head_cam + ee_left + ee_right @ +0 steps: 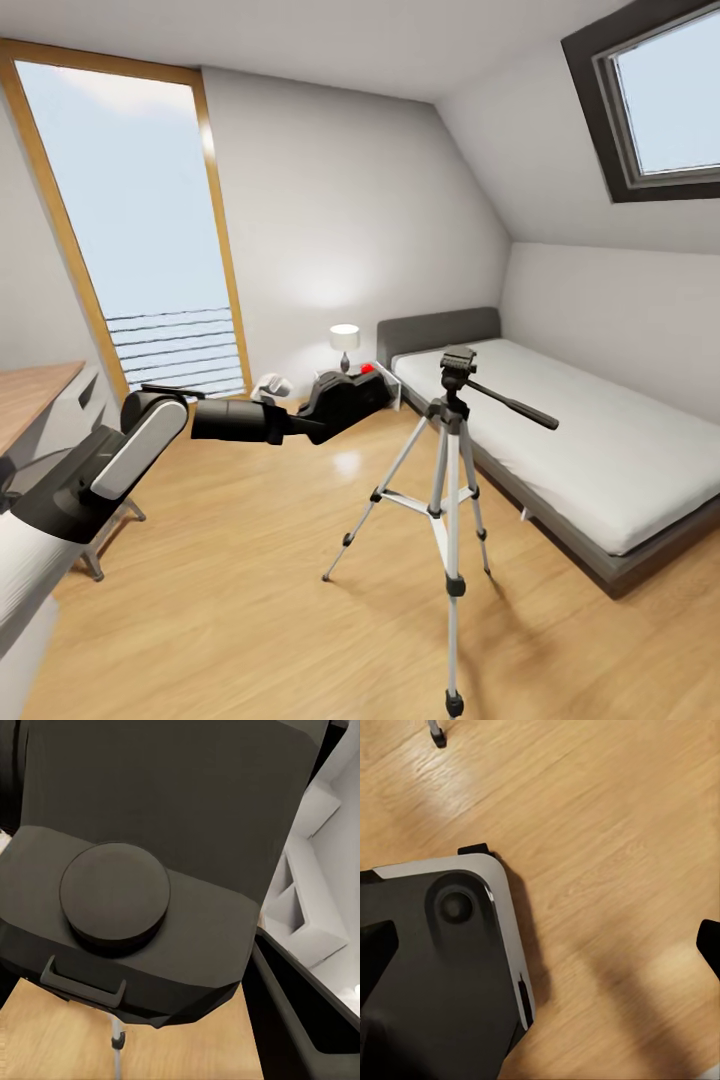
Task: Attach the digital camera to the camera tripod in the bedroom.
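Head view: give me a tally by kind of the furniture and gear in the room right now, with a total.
Silver-legged camera tripod with black pan handle: 1
Small black digital camera with red button, at the left gripper: 1
Grey low bed with white mattress: 1
White table lamp: 1
Wooden desk edge: 1
Total: 5

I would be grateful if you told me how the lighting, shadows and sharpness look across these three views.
Head view: soft even daylight, a glossy patch on the floor, a faint shadow under the camera tripod. Left wrist view: the digital camera sits very close, dark and low in contrast. Right wrist view: soft blurred shadows and a pale sheen on the wood.
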Controlling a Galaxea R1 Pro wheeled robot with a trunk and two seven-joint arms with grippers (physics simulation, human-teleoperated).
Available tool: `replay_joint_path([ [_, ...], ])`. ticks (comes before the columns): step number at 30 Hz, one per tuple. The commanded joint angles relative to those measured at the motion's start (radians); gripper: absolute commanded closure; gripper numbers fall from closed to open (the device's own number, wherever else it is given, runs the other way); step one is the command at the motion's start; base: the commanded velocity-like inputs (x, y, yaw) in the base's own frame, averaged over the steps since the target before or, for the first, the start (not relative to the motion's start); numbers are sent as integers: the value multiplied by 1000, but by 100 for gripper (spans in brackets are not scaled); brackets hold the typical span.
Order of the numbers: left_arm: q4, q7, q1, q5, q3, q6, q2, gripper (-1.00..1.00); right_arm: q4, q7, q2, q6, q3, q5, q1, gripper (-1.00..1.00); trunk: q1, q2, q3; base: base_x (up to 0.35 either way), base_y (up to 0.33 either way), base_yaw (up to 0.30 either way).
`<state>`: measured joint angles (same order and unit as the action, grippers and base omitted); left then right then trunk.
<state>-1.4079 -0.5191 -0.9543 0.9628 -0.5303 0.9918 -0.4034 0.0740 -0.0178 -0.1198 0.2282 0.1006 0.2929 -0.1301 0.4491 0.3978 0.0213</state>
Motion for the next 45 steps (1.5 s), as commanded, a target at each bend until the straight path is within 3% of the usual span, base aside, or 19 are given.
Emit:
replay_joint_path([
  [1,1,-7,-1,-1,-1,2,-2,100,4,-2,1,7,8,9,-2,-100,1,2,2,177,124,0],
  [5,0,-7,-1,-1,-1,2,-19,100,4,-2,1,7,8,9,-2,-100,1,2,2,171,109,0],
  [17,0,-7,-1,-1,-1,1,-25,100,4,-2,2,6,8,9,-2,-100,1,2,2,21,12,-37],
  [45,-1,-7,-1,-1,-1,1,-48,100,4,-4,3,6,6,11,-2,-100,1,2,2,0,1,-286],
])
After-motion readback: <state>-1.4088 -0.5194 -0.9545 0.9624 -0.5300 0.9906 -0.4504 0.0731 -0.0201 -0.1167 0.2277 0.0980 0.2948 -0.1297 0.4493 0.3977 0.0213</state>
